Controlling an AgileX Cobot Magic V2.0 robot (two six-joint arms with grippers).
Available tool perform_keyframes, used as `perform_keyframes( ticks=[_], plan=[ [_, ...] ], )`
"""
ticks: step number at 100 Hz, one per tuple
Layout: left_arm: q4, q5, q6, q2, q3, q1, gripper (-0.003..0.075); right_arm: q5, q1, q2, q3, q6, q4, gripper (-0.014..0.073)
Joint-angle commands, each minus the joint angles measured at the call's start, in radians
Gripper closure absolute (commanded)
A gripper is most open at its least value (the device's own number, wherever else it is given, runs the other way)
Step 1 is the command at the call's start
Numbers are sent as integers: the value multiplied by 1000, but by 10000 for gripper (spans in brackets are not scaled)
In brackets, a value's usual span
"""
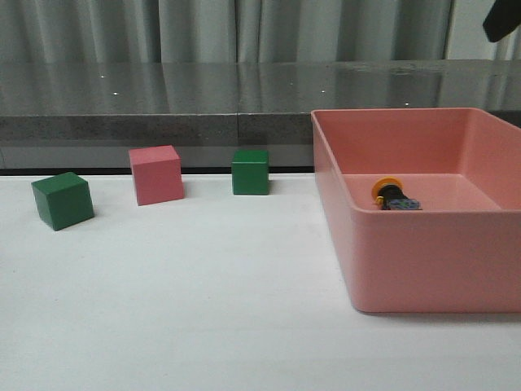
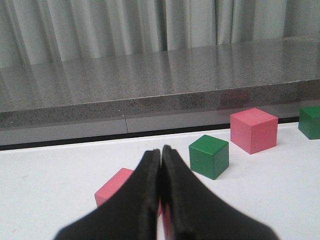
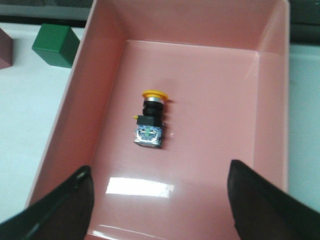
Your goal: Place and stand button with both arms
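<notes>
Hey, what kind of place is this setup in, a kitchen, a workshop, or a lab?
Most likely a robotics lab test bench: a plain white table holding only practice props, coloured cubes and a pink bin with a push button in it, a grey curtain backdrop.

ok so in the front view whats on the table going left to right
green cube → pink cube → second green cube → pink bin, with the button lying on its side inside it

Your yellow-capped black push-button (image 1: pixel 394 195) half hidden behind the pink plastic bin's front wall (image 1: pixel 431 261), pink cube (image 2: pixel 116 187) partly behind the closed left gripper (image 2: pixel 160 155), right gripper fingers (image 3: pixel 260 200) cut off
</notes>
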Motion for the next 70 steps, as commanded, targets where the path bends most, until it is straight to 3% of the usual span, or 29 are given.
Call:
perform_keyframes(
  ticks=[1,44,70],
  plan=[
    [-9,-80,-7,-31,29,2,739,-66,25,32,-65,-15,20,84],
    [-9,-80,-7,-31,29,2,739,-68,84,381,-207,-14,23,87],
    [-9,-80,-7,-31,29,2,739,-129,84,496,-216,-14,46,87]
  ],
)
